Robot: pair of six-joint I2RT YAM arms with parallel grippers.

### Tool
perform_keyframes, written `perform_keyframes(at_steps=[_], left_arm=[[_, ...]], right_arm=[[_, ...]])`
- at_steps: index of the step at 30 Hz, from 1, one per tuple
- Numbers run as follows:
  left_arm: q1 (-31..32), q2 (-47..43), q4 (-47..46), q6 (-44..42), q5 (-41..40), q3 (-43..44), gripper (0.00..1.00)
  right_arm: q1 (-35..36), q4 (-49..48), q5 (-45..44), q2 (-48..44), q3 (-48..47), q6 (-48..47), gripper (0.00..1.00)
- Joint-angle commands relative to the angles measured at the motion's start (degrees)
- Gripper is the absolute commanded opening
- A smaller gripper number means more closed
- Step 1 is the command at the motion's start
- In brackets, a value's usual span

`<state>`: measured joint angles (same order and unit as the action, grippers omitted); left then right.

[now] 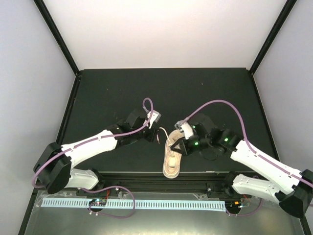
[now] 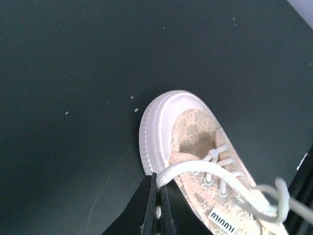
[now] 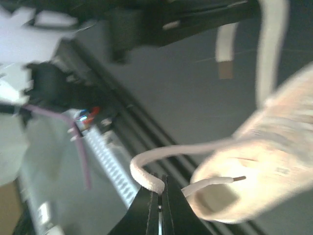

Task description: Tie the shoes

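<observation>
The small beige-pink sneaker (image 1: 172, 161) lies at the table's near edge between the arms, lengthwise front to back. My left gripper (image 1: 155, 130) sits just left of its far end. In the left wrist view the gripper (image 2: 158, 182) is shut on a cream-white lace (image 2: 215, 171) that runs across the laced upper of the sneaker (image 2: 195, 137). My right gripper (image 1: 177, 146) hangs over the shoe's upper. In the right wrist view the gripper (image 3: 157, 188) is shut on a bend of the other lace (image 3: 146, 169), drawn away from the sneaker (image 3: 266, 156).
The black mat (image 1: 166, 93) ends at a dark rail (image 1: 161, 183) just below the shoe. A white perforated strip (image 1: 132, 203) and purple cables (image 1: 215, 104) lie near the arm bases. Black frame posts (image 1: 58, 36) stand at the back corners.
</observation>
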<state>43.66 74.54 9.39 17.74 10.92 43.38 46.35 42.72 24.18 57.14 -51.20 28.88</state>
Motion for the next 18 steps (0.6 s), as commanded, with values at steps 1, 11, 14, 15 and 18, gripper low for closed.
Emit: perform_keyframes(at_steps=[1,11,14,15,18], left_arm=[[-0.3,2.2,-0.6,-1.5,3.3,4.4,0.02],[-0.3,1.9,-1.8,-1.9,7.8,6.5,0.02],[-0.3,1.6,-2.8,-2.6,10.3,5.9,0.01],[-0.2,1.6,-3.4,-2.7,11.2,5.7,0.01],[-0.2,1.1,-6.4,-2.6,14.8,4.8,0.02]], right_arm=[[8.1,-18.8,10.9,3.1,2.3,10.1,0.02],[13.1,-16.5,-8.2,9.5,-2.6,6.4,0.72],[11.6,-10.1,-16.3,5.1,-3.7,2.6,0.84],[10.1,-9.3,-17.0,3.0,-3.3,1.9,0.85],[3.2,-11.9,-12.7,-1.0,0.2,-0.6,0.83]])
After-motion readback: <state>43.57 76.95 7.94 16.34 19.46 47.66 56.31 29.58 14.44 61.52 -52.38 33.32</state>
